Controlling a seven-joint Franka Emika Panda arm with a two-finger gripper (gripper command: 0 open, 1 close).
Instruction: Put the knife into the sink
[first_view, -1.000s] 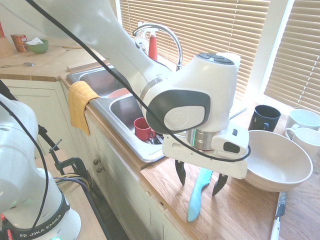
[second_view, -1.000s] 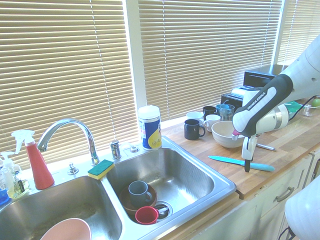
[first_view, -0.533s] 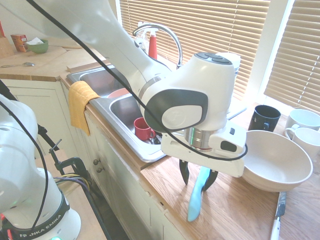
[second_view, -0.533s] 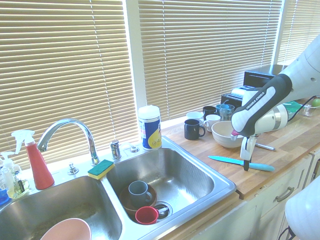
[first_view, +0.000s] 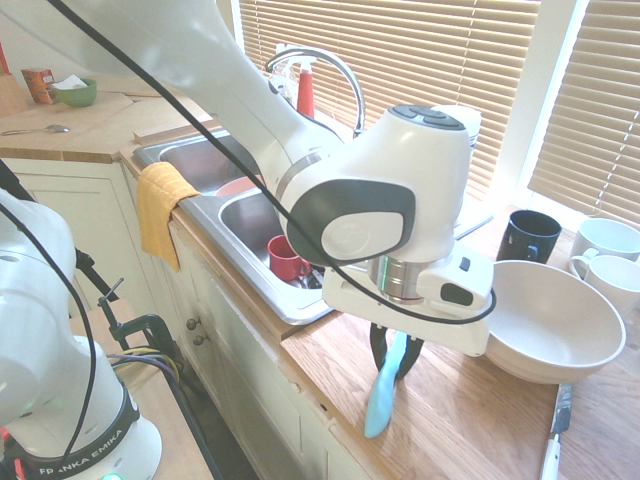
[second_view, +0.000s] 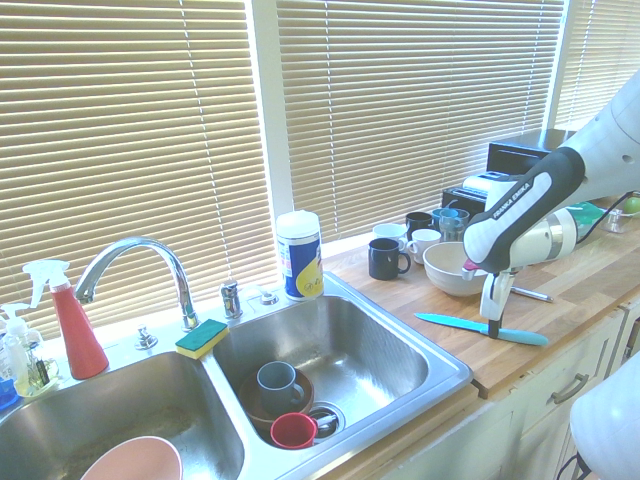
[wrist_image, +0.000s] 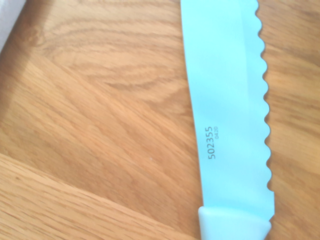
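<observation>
A: Where is the knife (first_view: 383, 392) right now?

B: It lies flat on the wooden tabletop (first_view: 470, 420), to the side of the sink (second_view: 400, 375) and near the front edge; in the second exterior view its blade tip points toward the sink; the gripper (first_view: 396, 357) is down over it with the fingers (first_view: 378, 348) clamped on the knife around its middle

A: Any writing to read?

B: In the wrist view the pale turquoise blade (wrist_image: 230, 100) carries the number "502355" with a smaller line of digits beside it, too fine to read; its serrated edge runs along one side; "FRANKA EMIKA" shows on the arm's base in the first exterior view

A: And around it?

B: A big white bowl (first_view: 552, 320) stands just beside the gripper; a dark mug (first_view: 528, 236) and white mugs (first_view: 605, 240) sit behind it by the window; a second knife (first_view: 555, 430) lies on the tabletop beyond the bowl; in the sink basin there is a red cup (second_view: 293, 430), a grey mug (second_view: 274, 385) in a brown dish, and a green-and-yellow sponge (second_view: 202, 337) on the rim by the faucet (second_view: 140, 270)
</observation>
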